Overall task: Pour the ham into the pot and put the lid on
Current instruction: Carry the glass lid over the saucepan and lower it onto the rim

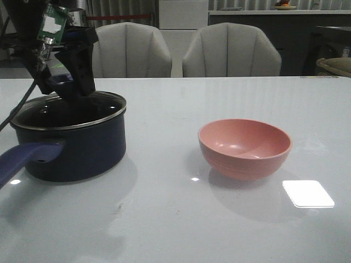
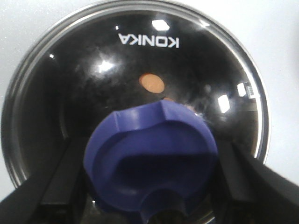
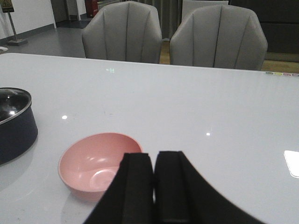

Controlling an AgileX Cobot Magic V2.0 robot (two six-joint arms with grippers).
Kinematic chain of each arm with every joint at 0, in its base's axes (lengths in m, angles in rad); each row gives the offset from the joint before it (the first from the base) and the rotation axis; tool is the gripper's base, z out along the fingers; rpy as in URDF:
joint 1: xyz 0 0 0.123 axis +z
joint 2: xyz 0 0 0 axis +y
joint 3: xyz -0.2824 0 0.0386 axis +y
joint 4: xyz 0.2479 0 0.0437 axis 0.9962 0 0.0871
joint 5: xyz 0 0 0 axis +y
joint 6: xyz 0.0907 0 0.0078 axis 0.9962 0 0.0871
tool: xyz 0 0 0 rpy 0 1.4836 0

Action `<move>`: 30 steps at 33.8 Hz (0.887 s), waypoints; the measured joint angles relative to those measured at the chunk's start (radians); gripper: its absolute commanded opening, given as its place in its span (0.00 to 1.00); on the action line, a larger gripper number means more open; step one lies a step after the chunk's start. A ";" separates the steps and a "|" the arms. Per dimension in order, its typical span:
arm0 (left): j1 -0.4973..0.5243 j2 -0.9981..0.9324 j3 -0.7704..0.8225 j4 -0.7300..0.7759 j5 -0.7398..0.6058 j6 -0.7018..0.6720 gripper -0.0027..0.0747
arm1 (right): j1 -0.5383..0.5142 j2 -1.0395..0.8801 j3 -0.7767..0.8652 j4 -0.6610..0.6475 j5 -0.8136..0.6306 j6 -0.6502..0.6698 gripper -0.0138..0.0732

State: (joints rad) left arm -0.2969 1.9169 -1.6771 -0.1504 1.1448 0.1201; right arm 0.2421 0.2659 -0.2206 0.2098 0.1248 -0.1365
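Now I am at the covering step: the lid (image 1: 68, 112) sits on the pot (image 1: 68, 143), ham (image 2: 153, 84) visible under the glass, bowl (image 1: 244, 147) empty. My left gripper (image 1: 70, 82) stands spread around the knob (image 2: 150, 164); the right gripper (image 3: 154, 186) is pressed together. Next I should lift the left arm straight up.

White table (image 1: 181, 219), pot (image 1: 77, 148) left, pink bowl (image 1: 244, 148) right
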 measured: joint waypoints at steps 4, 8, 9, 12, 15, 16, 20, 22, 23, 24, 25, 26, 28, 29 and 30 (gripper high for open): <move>0.000 0.002 0.000 0.000 -0.002 0.002 0.62 | 0.000 0.000 0.000 0.000 0.000 0.000 0.35; 0.000 0.002 0.000 0.000 -0.002 0.002 0.62 | 0.000 0.000 0.000 0.000 0.000 0.000 0.35; 0.000 0.002 0.000 0.002 -0.002 0.002 0.64 | 0.000 0.000 0.000 0.000 0.000 0.000 0.35; 0.000 0.004 -0.002 0.004 -0.002 0.002 0.72 | 0.000 0.000 0.000 0.000 0.000 0.000 0.35; -0.001 0.004 -0.002 0.008 0.000 0.002 0.82 | 0.000 0.000 0.000 0.000 0.000 0.000 0.35; -0.001 0.006 -0.002 0.014 0.002 0.002 0.84 | 0.000 0.000 0.000 0.000 0.000 0.000 0.35; -0.001 0.008 -0.004 0.027 0.010 0.002 0.84 | 0.000 0.000 0.000 0.000 0.000 0.000 0.35; -0.001 0.009 -0.009 0.032 0.023 0.002 0.84 | 0.000 0.000 0.000 0.000 0.000 0.000 0.35; -0.001 0.009 -0.017 0.031 0.029 0.002 0.84 | 0.000 0.000 0.000 0.000 0.000 0.000 0.35; -0.001 0.012 -0.028 0.032 0.042 0.002 0.84 | 0.000 0.000 0.000 0.000 0.000 0.000 0.35; -0.001 0.012 -0.039 0.034 0.052 0.002 0.84 | 0.000 0.000 0.000 0.000 0.000 0.000 0.35; -0.001 0.012 -0.048 0.034 0.061 0.002 0.84 | 0.000 0.000 0.000 0.000 0.000 0.000 0.35; -0.001 0.012 -0.083 0.034 0.079 0.002 0.84 | 0.000 0.000 0.000 0.000 0.000 0.000 0.35; -0.001 0.012 -0.099 0.034 0.081 0.002 0.84 | 0.000 0.000 0.000 0.000 0.000 0.000 0.35; -0.001 0.012 -0.117 0.032 0.084 0.002 0.84 | 0.000 0.000 0.000 0.000 0.000 0.000 0.35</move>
State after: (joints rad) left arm -0.2975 1.9287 -1.7943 -0.1182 1.2284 0.1218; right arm 0.2421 0.2659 -0.2206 0.2098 0.1248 -0.1365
